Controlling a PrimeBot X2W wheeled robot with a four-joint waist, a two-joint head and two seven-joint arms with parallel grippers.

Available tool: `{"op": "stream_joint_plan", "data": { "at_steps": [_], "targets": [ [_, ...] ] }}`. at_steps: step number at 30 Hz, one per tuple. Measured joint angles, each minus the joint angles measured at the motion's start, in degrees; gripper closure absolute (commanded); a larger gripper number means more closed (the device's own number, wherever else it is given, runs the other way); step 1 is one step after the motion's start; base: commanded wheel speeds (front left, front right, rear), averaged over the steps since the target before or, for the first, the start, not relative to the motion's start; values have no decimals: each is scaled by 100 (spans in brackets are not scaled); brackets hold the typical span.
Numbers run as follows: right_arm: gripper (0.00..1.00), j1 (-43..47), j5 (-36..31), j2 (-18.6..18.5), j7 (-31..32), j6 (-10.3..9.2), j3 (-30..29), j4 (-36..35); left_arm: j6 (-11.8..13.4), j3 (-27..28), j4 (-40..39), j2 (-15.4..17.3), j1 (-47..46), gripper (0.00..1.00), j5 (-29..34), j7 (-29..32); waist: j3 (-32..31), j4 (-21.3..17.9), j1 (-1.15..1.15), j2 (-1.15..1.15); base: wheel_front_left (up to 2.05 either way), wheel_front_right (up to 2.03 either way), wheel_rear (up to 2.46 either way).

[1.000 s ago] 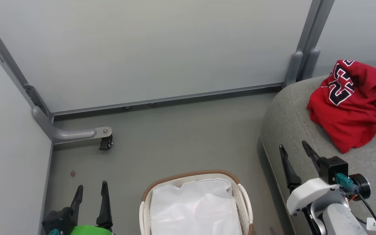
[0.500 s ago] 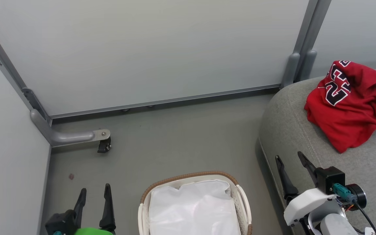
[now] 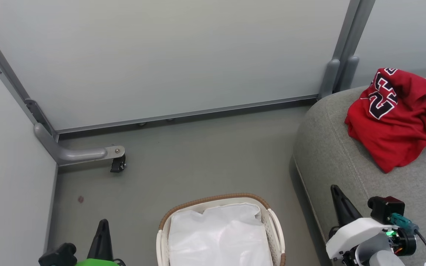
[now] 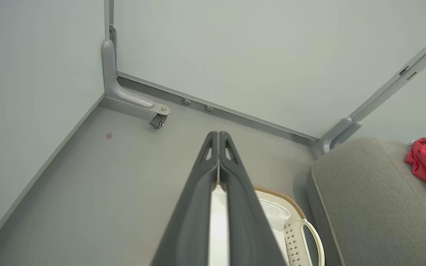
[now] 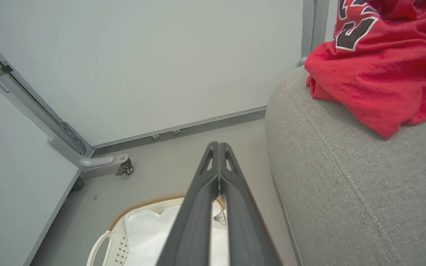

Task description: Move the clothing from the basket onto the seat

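You have the clothing on the seat: a crumpled red heap lying toward the cushion's far right, well apart from the basket. Black-and-white numerals show on its upper left folds, and white trim peeks out at its right edge. The folds are too bunched for you to tell one garment from another. The seat is a broad grey fabric cushion with a rounded corner and a stitched seam. The basket stands upright on the floor just left of the seat, not touching it. It has a tan woven rim and white side handles, and its white liner lies rumpled across the inside.
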Motion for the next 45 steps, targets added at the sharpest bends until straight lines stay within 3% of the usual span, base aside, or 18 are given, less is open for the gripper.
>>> {"op": "stream_joint_plan", "data": {
  "at_steps": [20, 45],
  "targets": [
    [100, 11, 1956, -3, 465, 0, -219, -311, -53, 263, -177, 0, -184, 100, -1677, 480, 27, -13, 0, 0, 0, 0, 0],
    [100, 28, 3841, -12, 949, -1, -454, -593, -108, 527, -345, 1, -423, 100, -3261, 960, 59, -29, 0, 0, 0, 0, 0]
  ]
}}
